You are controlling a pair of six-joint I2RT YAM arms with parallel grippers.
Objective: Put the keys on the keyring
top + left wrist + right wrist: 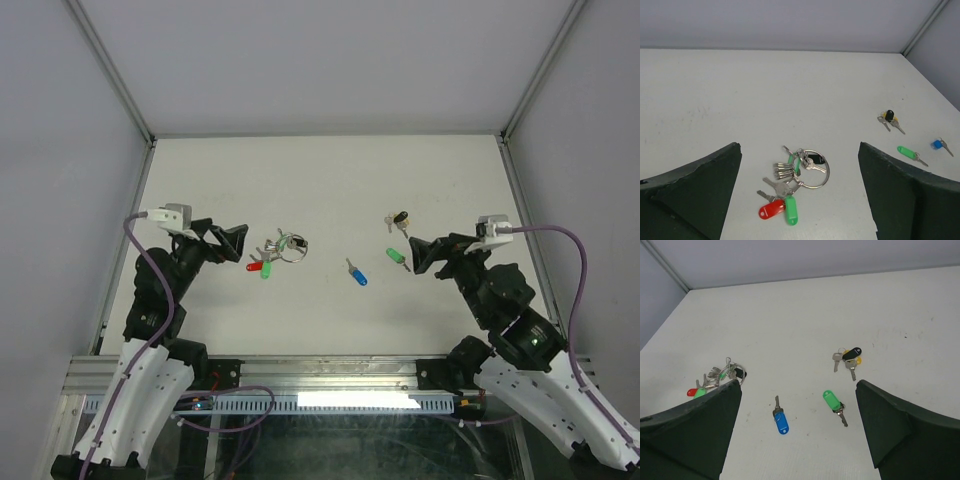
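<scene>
While both tools hang spread wide with nothing between their fingers, the left tool (238,243) sits just beside the keyring (291,245). It lies flat on the white surface (330,180), carrying one red tag (254,266), one green tag (267,271), one black-headed key (816,160) and a fan of small silver keys (783,171). Two loose keys lie apart from it: one blue-capped key (357,275) mid-surface and one green-capped key (397,257) just before the right tool (412,253). Beyond that lies one black-and-yellow bunch (398,220).

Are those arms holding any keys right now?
No. The left gripper and right gripper are both open and empty; the keys lie loose on the table.
</scene>
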